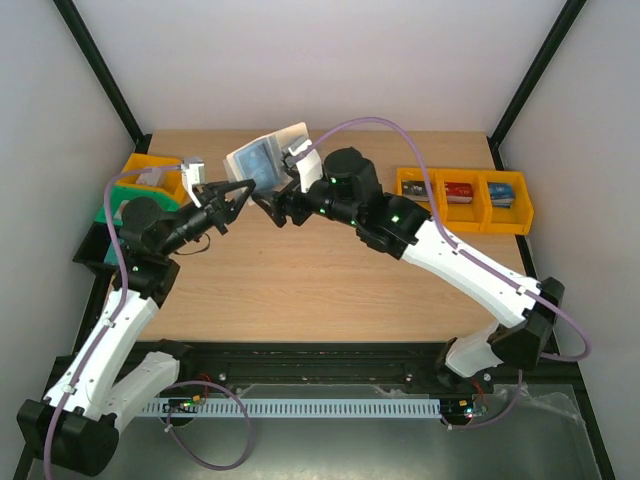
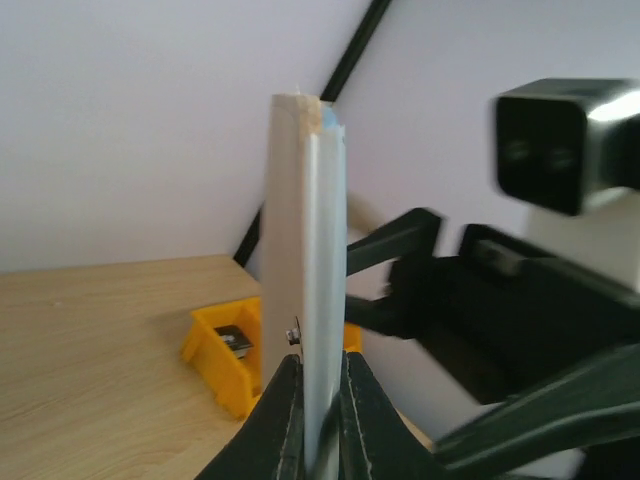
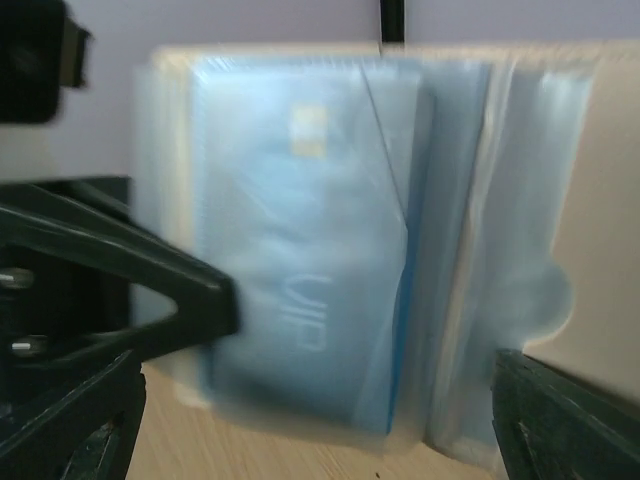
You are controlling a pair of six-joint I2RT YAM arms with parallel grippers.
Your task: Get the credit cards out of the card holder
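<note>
Pinched card holder [image 1: 262, 158] at its lower edge with left gripper [image 1: 247, 187], jaws pressed tight on it. Held it upright above the table [image 1: 300, 280], toward rear centre, opened like a book. Showed blue card [image 3: 300, 260] tucked in a clear sleeve inside. Had right gripper [image 1: 280, 196] spread wide, gripping nothing, just beside holder's open face; could not tell if touching. Left red card [image 1: 459, 192] lying in yellow bins [image 1: 465, 212] at right, well apart.
</note>
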